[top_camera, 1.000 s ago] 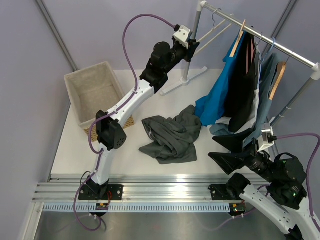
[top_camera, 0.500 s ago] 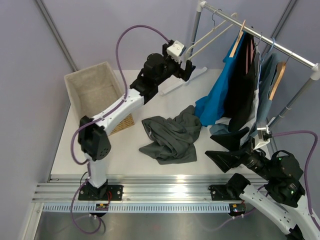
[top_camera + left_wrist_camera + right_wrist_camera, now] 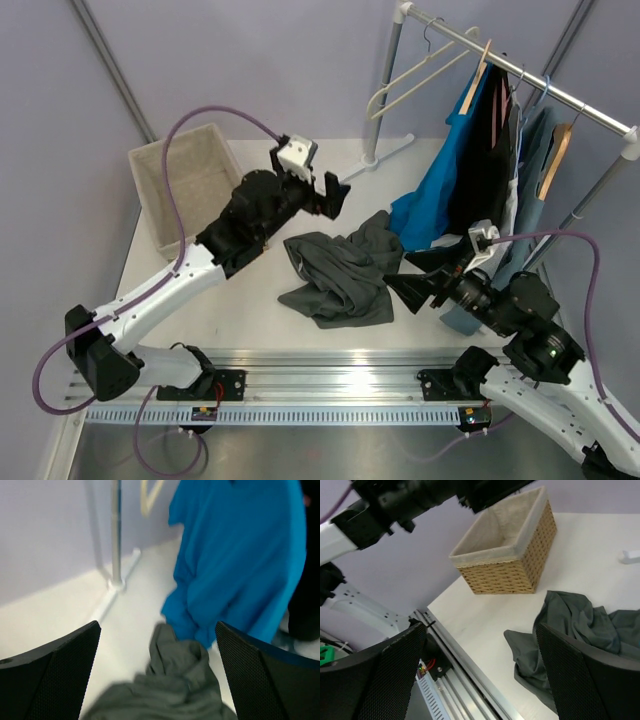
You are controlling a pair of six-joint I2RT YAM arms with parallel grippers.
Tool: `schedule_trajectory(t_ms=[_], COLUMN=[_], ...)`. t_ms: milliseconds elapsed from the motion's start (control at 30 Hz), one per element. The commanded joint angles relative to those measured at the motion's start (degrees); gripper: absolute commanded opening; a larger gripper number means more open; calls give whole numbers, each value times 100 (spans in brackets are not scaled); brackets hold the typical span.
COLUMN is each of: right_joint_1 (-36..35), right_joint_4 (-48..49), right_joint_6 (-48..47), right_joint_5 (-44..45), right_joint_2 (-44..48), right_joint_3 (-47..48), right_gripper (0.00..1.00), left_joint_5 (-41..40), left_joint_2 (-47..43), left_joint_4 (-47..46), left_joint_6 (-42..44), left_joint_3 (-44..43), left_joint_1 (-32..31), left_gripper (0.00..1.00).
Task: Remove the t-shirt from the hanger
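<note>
Blurry t-shirt, partly off-frame

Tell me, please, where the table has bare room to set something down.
Bare: the strip between the basket and the t-shirt, though the left arm hangs over it; also the near edge of the table before the t-shirt. Crowded: right rear, where the blue shirt hangs down to the t-shirt.

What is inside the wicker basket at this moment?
Only pale fabric lining shows inside the basket. Its near right corner is covered by the left arm, so what lies there cannot be seen.
</note>
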State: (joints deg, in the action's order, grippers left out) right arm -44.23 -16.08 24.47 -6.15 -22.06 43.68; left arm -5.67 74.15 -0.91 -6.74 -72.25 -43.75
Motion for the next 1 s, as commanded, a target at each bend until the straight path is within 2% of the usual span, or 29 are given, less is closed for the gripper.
schedule_trajectory(t_ms=[0,133,500,667,733,833,867,933,967], right_joint_1=[11,11,11,11,11,11,11,11,11], right_joint_4=[236,316,307,298,316,307,307,298,289], right_joint_6=[-179,-214,-285,-285,-276,-267,-258,-276,-276], right_joint_5=[299,369,536,510,492,466,457,422,413], right_joint_2=[-307,-439,-351,-386,-378,-360,-351,-342,-342], right_joint_3=[-44,-97,-132,-123,-123,-123,-123,-106,-105], right_gripper=[100,100,99,100,99,99,100,99,99], left_joint_5=[-856,-787,-1129,-1147,-1112,-1068,-1050,-937,-910], left_joint_2=[-41,239,2251,2639,2745,2833,2877,3017,3105], left_joint_4=[556,776,767,697,671,399,337,337,337], left_joint_6=[-354,-652,-1030,-1268,-1365,-1470,-1505,-1540,-1593], left_joint_3=[509,843,1002,1169,1274,1590,1661,1714,1740], left_joint_1=[-432,-600,-784,-802,-802,-802,-802,-802,-802], left_gripper=[99,99,99,97,93,80,71,63,50])
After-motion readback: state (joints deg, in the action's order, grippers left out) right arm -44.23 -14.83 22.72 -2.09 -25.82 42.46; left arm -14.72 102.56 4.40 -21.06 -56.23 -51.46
